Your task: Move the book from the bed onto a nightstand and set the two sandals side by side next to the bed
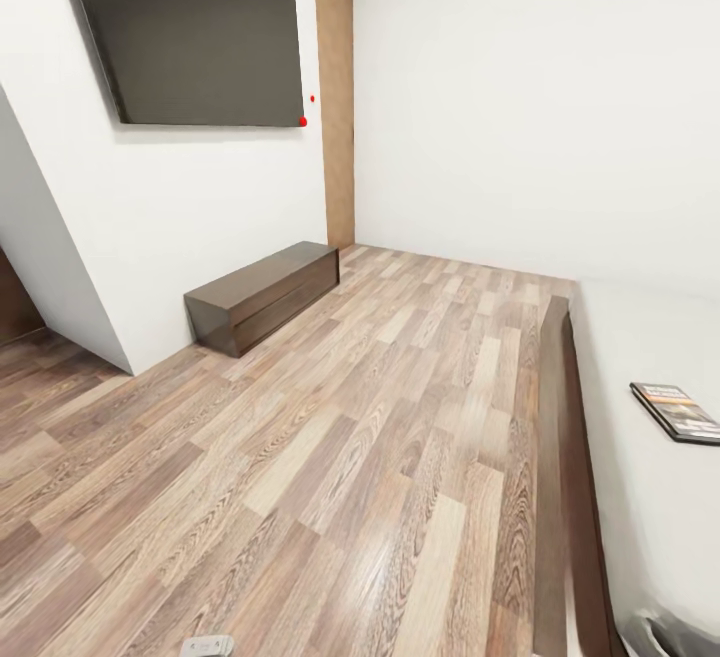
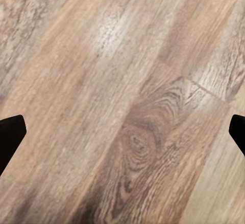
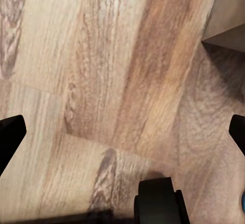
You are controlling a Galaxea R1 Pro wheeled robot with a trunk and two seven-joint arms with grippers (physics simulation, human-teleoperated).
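Note:
The book [image 1: 678,410], dark with an orange band, lies flat on the off-white mattress of the bed [image 1: 640,337] at the right of the head view. The bed's dark brown frame [image 1: 565,417] runs along the wood-plank floor. My left gripper [image 2: 122,137] hangs open over bare floor planks, its dark fingertips [image 2: 10,137] far apart with nothing between them. My right gripper [image 3: 122,137] is also open above the floor, holding nothing. The two sandals and the nightstands are out of view.
A long low dark bench [image 1: 265,295] stands against the left wall under a wall-mounted dark screen [image 1: 190,27]. A wooden door [image 1: 335,107] is in the far corner. A wide stretch of plank floor [image 1: 360,457] lies between bench and bed. A black robot part [image 3: 158,198] sits under my right gripper.

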